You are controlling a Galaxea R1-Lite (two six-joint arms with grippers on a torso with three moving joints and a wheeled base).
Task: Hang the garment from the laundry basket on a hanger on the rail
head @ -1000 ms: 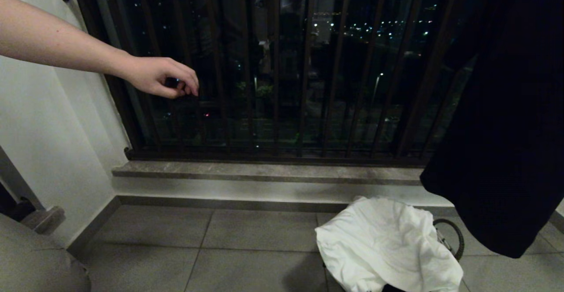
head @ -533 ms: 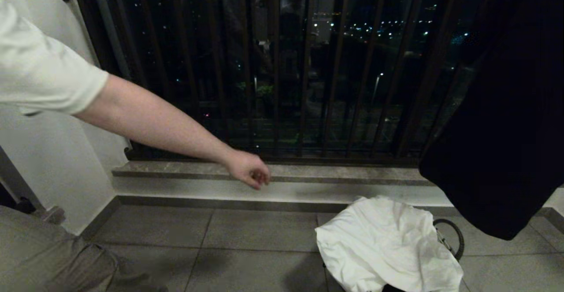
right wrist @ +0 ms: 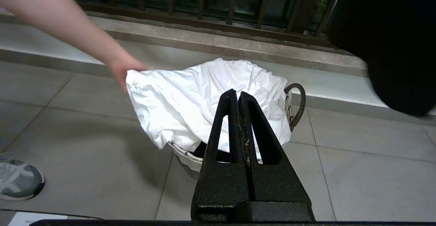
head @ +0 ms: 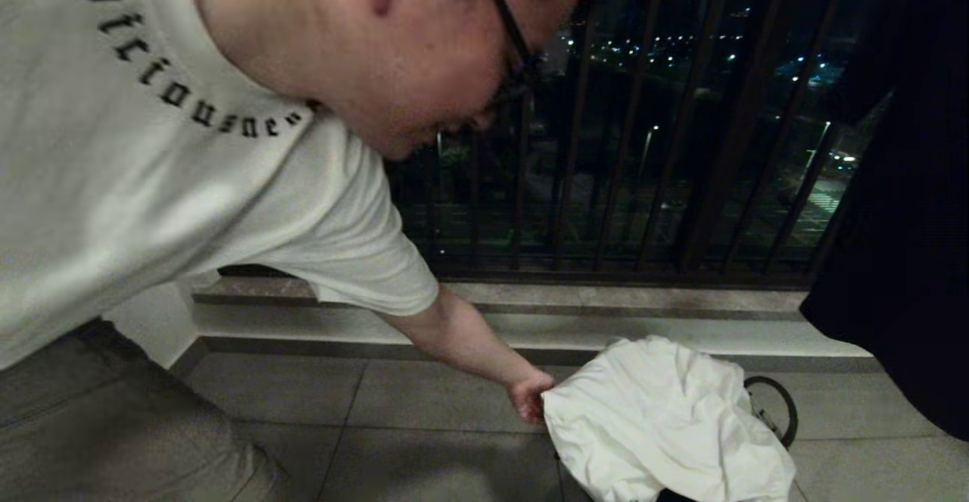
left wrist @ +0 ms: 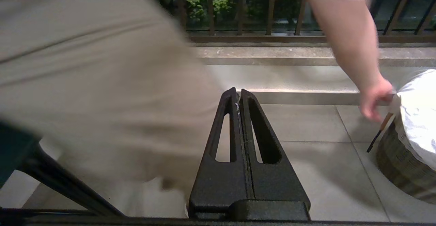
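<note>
A white garment (head: pixel 666 419) lies draped over the laundry basket, hiding most of it. One dark loop handle (head: pixel 780 411) sticks out at its right. The left wrist view shows the garment (left wrist: pixel 419 117) above the basket's woven wall (left wrist: pixel 398 164). A person's hand (head: pixel 530 400) pinches the garment's left edge. My left gripper (left wrist: pixel 237 94) is shut and empty, low over the floor, well left of the basket. My right gripper (right wrist: pixel 237 96) is shut and empty, in front of the garment (right wrist: pixel 190 96) and apart from it. Rail and hanger are out of view.
A person in a white T-shirt (head: pixel 151 146) leans in and fills the left of the head view. Their shoe (right wrist: pixel 17 181) is on the tiles. A black garment (head: pixel 908 222) hangs at the right. The dark balcony railing (head: pixel 681 146) and stone sill (head: pixel 606 301) stand behind.
The person has bent in from the left, and their hand has dropped from the railing to the garment's edge. The hanging black garment has swung right.
</note>
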